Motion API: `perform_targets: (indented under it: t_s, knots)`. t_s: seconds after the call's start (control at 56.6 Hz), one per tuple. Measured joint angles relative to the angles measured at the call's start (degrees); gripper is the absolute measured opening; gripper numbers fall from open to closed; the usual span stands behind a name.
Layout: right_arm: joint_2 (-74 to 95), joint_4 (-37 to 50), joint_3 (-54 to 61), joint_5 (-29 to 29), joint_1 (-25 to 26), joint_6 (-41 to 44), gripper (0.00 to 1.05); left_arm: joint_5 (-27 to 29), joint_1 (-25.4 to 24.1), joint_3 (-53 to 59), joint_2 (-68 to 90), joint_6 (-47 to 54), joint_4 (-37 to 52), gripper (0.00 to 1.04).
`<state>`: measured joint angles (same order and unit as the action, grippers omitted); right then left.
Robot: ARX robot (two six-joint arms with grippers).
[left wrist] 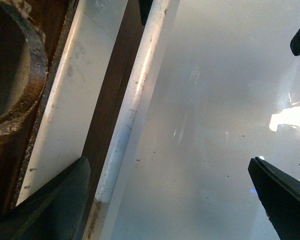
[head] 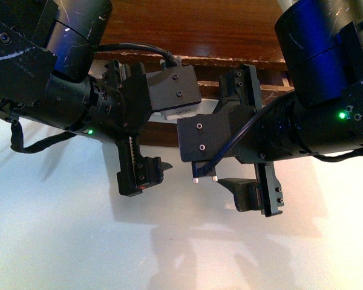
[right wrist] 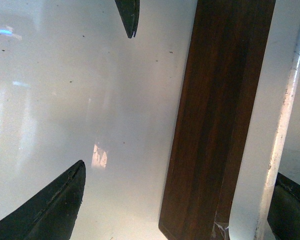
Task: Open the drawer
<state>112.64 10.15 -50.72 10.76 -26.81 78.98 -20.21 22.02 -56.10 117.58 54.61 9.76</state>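
The drawer (left wrist: 72, 105) lay straight ahead of the robot, its scuffed dark brown front facing both arms and its long white bar handle (left wrist: 135, 110) running across them; a narrow strip of the interior showed, so it looked already pulled out a little. The left gripper (left wrist: 167, 162) stood with jaws apart, one finger tucked by the drawer front, the other out over the white surface (left wrist: 215, 100), the bar between them; the right gripper (right wrist: 180, 170) was likewise spread, straddling the same bar further to the right. The likeliest trouble seemed a poor bite: the bar looked smooth and thin, so jaws closing off-centre could slide off it on the pull; two arms hauling unevenly could skew the wide drawer and jam it; a finger wedged behind the bar might scrape the front. The front view showed both arms side by side but hid the handle behind them; only the wrist views showed it framed by fingers, and only the left one caught the semicircular notch (left wrist: 7, 65).
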Motion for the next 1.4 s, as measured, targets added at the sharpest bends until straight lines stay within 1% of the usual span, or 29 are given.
perform_targets:
  t_s: [0.336,0.477,0.848,1.396]
  knots:
    - [-2.3,0.0,3.9,-0.7,-2.0,0.2,0.96,-1.0,0.0,3.9,-2.9,0.0,0.0,0.96]
    - [-3.2,0.2,5.4,-0.9,-2.8,0.2,0.96,-2.3,-0.6,5.2,-3.7,0.5,0.0,0.96]
    - [-5.0,0.1,7.7,-1.4,-4.6,-0.1,0.96,-2.6,-0.7,9.0,-5.6,1.1,2.1,0.96]
    - [-6.5,-0.2,9.4,-2.1,-6.0,-0.1,0.96,-3.5,-0.8,10.7,-6.7,1.4,2.6,0.96]
